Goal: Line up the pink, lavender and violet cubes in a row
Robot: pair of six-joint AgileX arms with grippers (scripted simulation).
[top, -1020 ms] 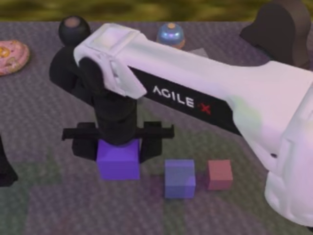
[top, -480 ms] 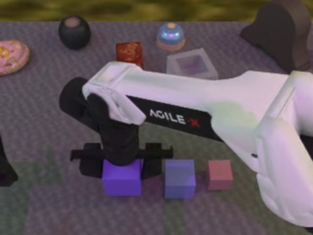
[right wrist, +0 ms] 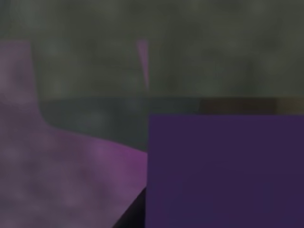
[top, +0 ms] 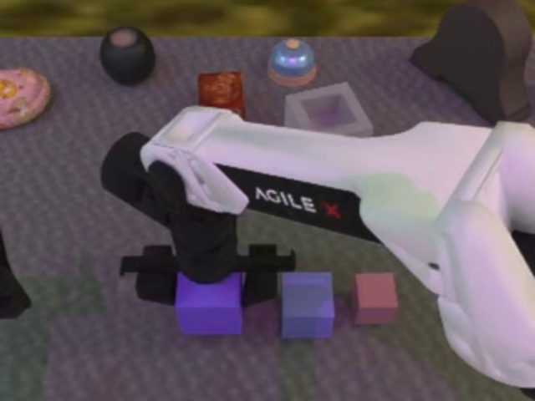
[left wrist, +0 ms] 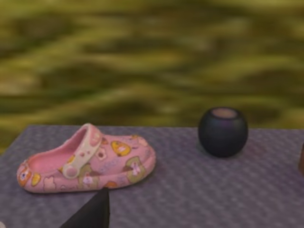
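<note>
Top view: the right arm point(top: 359, 192), white with a black band reading "AGILE X" (the X in red), reaches from the right edge across the table point(top: 67, 167) toward the front left. Its black right gripper point(top: 209, 280) stands over the violet cube point(top: 209, 305), one finger on each side of the cube. The fingers are closed against both sides of the cube, with no gap showing, so the jaws still grip it.

The violet cube rests on the table at the left end of a front row. The lavender cube point(top: 307, 305) lies just to its right, apart from it, and the pink cube point(top: 374, 298) lies just right of the lavender one, also apart. The three sit roughly in one line.

Along the far side of the table stand a dark sphere point(top: 127, 55), a patterned red-orange cube point(top: 221, 90), a domed bell point(top: 292, 61) and a pale grey hollow square box point(top: 328, 112). A pink shoe point(top: 21, 93) lies at the far left edge.

Left wrist view: the pink shoe, printed with small cartoon figures, and the dark sphere appear on the table. The left arm point(top: 7, 288) is parked at the table's left edge; whether its gripper is open cannot be told.

Right wrist view: the violet cube fills the near field.
</note>
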